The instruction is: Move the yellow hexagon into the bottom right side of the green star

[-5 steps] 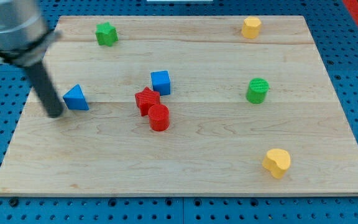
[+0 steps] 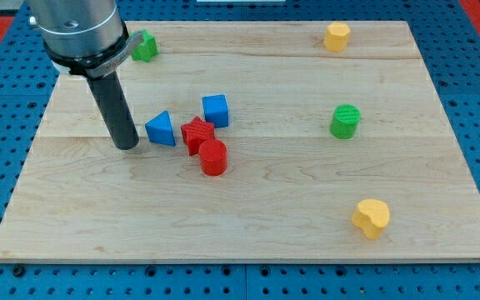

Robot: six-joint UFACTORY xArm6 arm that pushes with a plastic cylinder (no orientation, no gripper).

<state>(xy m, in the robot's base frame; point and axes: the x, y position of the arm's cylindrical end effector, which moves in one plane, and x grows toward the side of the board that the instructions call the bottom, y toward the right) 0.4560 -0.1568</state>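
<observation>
The yellow hexagon (image 2: 337, 37) sits near the view's top right corner of the wooden board. The green star (image 2: 145, 46) is near the top left, partly hidden behind my arm. My tip (image 2: 127, 145) rests on the board at the left, just left of the blue triangle (image 2: 161, 129), close to it or touching it. The hexagon is far to the right of both my tip and the star.
A red star (image 2: 196, 132), a red cylinder (image 2: 213, 157) and a blue cube (image 2: 215, 110) cluster right of the blue triangle. A green cylinder (image 2: 345, 122) stands at the right. A yellow heart (image 2: 372, 217) lies at the bottom right.
My tip has moved right, and the blue triangle has slid right with it, now next to the red star. The other blocks have not moved.
</observation>
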